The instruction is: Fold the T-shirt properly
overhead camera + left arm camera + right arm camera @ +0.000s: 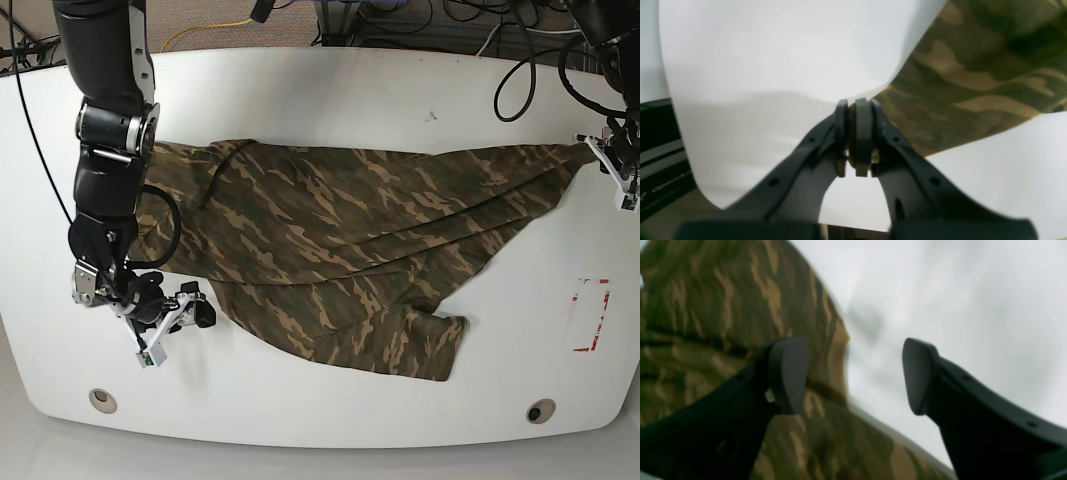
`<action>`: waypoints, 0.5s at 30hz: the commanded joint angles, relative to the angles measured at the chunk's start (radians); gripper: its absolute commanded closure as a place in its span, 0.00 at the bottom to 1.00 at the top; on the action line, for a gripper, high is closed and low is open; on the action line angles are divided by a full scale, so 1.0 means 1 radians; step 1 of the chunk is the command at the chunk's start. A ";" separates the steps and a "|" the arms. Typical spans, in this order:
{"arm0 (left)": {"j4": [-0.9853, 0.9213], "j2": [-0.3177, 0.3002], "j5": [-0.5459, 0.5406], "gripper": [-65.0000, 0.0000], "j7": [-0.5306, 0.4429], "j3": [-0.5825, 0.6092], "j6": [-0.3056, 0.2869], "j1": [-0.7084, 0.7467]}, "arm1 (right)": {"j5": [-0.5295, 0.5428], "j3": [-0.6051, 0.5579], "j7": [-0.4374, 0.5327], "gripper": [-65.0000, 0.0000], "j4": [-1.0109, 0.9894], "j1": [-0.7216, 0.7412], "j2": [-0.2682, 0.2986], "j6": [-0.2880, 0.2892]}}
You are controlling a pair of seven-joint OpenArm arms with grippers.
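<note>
One corner of the T-shirt (330,250), spread on the table (330,90), is pinched in your left fingers (860,133); right fingers (853,376) gape empty. Pull unevenly and it may bunch.

The base view looks steeply down from above on the whole white table (330,90), both arms at the frame's sides. Each wrist view sits close behind its own fingers, looking along them at nearby tabletop, blurred. All three share the T-shirt (330,230) (980,76) (723,306).
</note>
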 commanded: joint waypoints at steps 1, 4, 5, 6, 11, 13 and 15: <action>0.017 -0.023 -0.004 1.00 -0.007 -0.006 0.001 -0.010 | 0.012 -0.028 0.061 0.35 -0.071 0.070 -0.002 0.000; 0.017 -0.023 -0.004 1.00 -0.007 -0.007 0.001 -0.010 | 0.012 -0.068 0.157 0.35 -0.182 0.098 -0.008 -0.003; 0.017 -0.021 -0.005 1.00 -0.007 -0.007 0.001 -0.010 | 0.012 -0.082 0.185 0.35 -0.208 0.102 -0.011 -0.003; 0.017 -0.021 -0.005 1.00 -0.007 -0.007 0.001 -0.010 | 0.012 -0.105 0.213 0.35 -0.240 0.108 -0.011 -0.006; 0.017 -0.021 -0.005 1.00 -0.007 -0.011 0.001 -0.010 | 0.014 -0.166 0.305 0.35 -0.309 0.104 -0.015 -0.078; 0.017 -0.021 -0.005 1.00 -0.007 -0.009 0.001 -0.010 | 0.014 -0.178 0.320 0.35 -0.326 0.104 -0.035 -0.090; 0.017 -0.021 -0.005 1.00 -0.007 -0.011 0.001 -0.010 | 0.014 -0.189 0.318 0.35 -0.332 0.104 -0.051 -0.092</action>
